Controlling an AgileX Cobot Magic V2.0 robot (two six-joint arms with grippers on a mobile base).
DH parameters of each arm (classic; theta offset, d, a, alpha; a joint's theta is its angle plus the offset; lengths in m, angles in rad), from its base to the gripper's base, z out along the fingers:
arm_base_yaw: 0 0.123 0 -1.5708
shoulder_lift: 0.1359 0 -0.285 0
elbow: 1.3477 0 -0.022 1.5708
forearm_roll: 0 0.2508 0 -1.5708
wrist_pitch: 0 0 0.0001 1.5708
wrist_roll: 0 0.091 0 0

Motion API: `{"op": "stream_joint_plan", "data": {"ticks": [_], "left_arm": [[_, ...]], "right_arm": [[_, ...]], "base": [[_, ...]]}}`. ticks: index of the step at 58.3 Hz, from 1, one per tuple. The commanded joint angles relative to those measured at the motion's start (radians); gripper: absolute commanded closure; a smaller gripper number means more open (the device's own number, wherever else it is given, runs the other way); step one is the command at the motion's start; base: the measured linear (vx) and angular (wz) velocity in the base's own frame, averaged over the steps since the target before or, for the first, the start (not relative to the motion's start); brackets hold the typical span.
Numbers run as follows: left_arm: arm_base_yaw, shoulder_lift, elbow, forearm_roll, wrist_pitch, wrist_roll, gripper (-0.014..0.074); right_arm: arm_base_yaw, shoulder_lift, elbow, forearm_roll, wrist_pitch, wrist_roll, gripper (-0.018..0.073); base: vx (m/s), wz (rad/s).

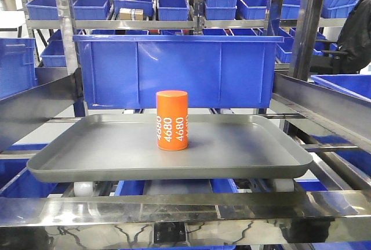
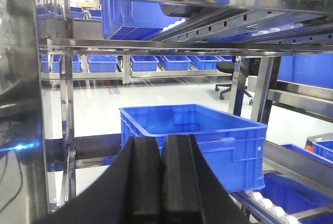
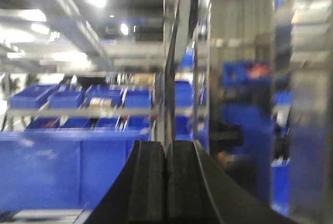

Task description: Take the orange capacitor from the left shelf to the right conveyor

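On the grey tray, an orange capacitor is being carried upright.
Near the tray's middle the orange capacitor is being shown standing on end, white digits running up its side, with a big blue bin being seen just behind the far rim. The left pincer is being held pressed together, nothing between its fingers, a blue crate lying ahead of it; the right pincer is likewise being held together, gripping nothing, in a blurred view.
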Motion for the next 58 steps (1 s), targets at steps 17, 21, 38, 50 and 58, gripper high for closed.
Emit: {"op": "stream_joint_plan", "data": {"ticks": [17, 21, 38, 50, 58], "left_arm": [[-0.008, -0.006, -0.030, -0.004, -0.081, -0.006, 0.0603], [-0.008, -0.006, -0.030, -0.004, -0.081, -0.006, 0.0603], [-0.008, -0.006, -0.030, -0.004, -0.081, -0.006, 0.0603], [-0.008, -0.006, -0.030, -0.004, -0.081, -0.006, 0.0603], [-0.008, -0.006, -0.030, -0.004, -0.081, -0.006, 0.0603]], "right_arm": [[-0.006, 0.010, -0.031, 0.043, -0.061, -0.020, 0.0486], [-0.006, 0.010, -0.031, 0.045, -0.061, -0.028, 0.0424], [-0.006, 0.010, -0.031, 0.050, -0.077, -0.027, -0.0001], [-0.006, 0.010, -0.031, 0.139, -0.078, -0.020, -0.0140], [-0.005, 0.010, -0.031, 0.277, -0.027, -0.067, -0.0133]], "base": [[0.00, 0.00], [0.00, 0.00], [0.00, 0.00], [0.00, 0.00], [0.00, 0.00]]}}
